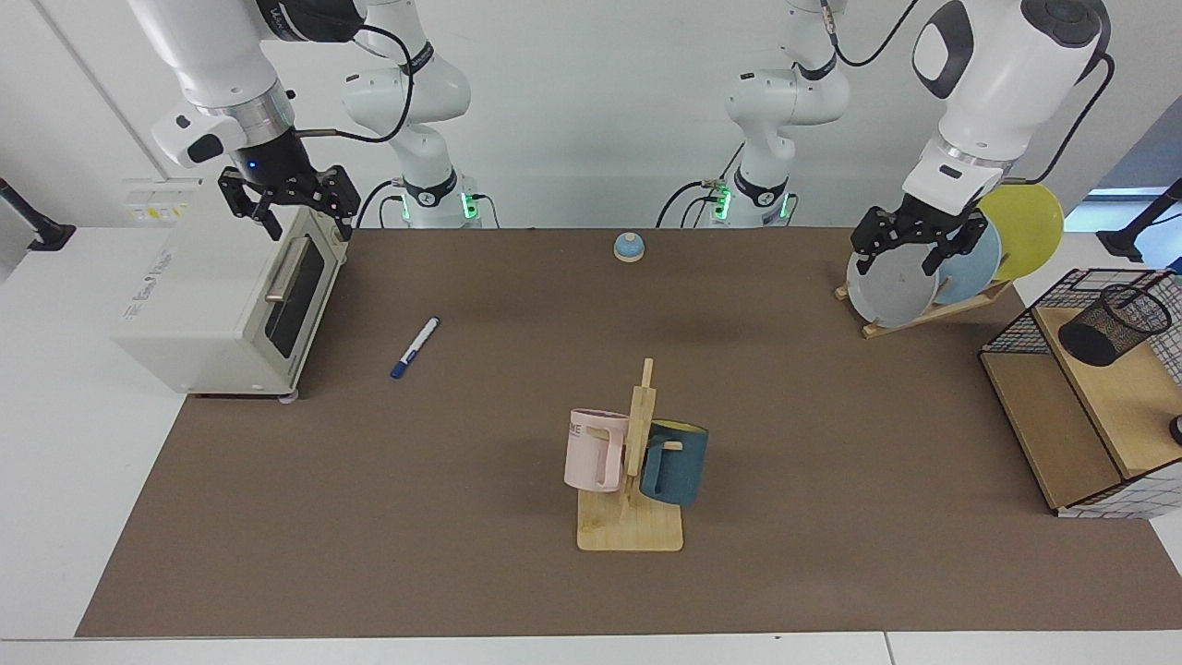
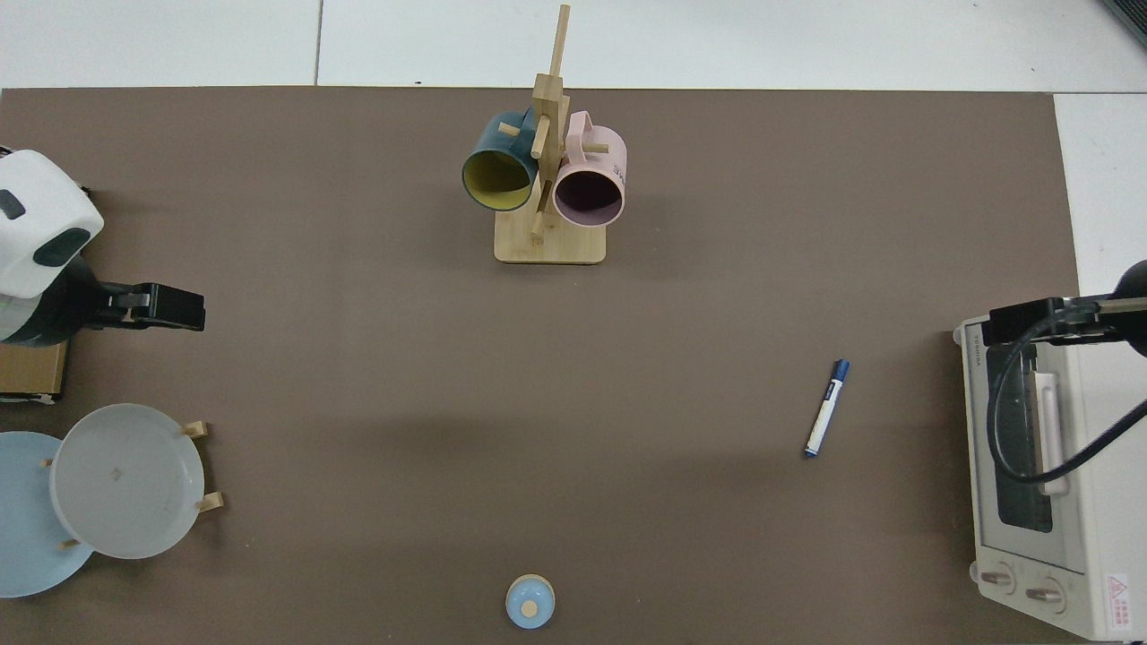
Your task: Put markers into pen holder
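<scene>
Facing view showed the marker [image 1: 415, 347] lying flat on the bench [image 1: 517, 591], its long axis slanted, blue cap at the end nearer to the toaster oven [image 1: 235, 296]. The right gripper [image 1: 288, 199] hung above that oven, jaws spread and empty, with the marker below and inboard of it. The left gripper [image 1: 914, 242], jaws apparently open and empty, hovered by the plate rack [image 1: 923, 314], well apart from the marker but near the pen holder [image 1: 1113, 325] on the wooden shelf [image 1: 1099, 397]. The right arm was the nearer.
</scene>
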You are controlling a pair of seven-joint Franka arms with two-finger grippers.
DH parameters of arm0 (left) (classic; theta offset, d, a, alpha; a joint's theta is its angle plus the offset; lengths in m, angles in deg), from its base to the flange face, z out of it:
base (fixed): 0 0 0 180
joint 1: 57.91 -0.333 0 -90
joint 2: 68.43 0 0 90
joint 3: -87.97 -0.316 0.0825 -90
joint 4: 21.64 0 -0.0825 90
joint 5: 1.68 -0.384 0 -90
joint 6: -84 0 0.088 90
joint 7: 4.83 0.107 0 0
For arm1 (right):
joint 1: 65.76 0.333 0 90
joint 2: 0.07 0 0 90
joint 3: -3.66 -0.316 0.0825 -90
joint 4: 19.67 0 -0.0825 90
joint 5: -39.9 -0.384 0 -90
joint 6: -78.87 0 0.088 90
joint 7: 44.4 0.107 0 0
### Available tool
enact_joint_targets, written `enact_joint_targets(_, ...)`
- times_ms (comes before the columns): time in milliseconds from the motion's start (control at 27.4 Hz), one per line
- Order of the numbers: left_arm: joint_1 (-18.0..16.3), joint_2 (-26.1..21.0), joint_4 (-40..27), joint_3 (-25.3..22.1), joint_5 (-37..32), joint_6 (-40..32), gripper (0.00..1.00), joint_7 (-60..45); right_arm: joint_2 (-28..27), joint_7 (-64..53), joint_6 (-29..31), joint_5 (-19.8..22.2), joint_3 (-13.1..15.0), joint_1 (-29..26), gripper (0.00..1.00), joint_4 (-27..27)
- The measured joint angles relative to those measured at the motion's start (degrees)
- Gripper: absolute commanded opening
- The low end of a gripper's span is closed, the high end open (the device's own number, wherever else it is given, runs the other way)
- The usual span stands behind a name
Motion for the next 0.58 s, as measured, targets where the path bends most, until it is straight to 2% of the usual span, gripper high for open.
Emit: enact_joint_targets(584,0.0,0.3,0.5,-1.0,-0.2,-2.4,1.00,0.1,0.1,0.1,0.0,-0.1,0.0,0.0,1.00,0.0)
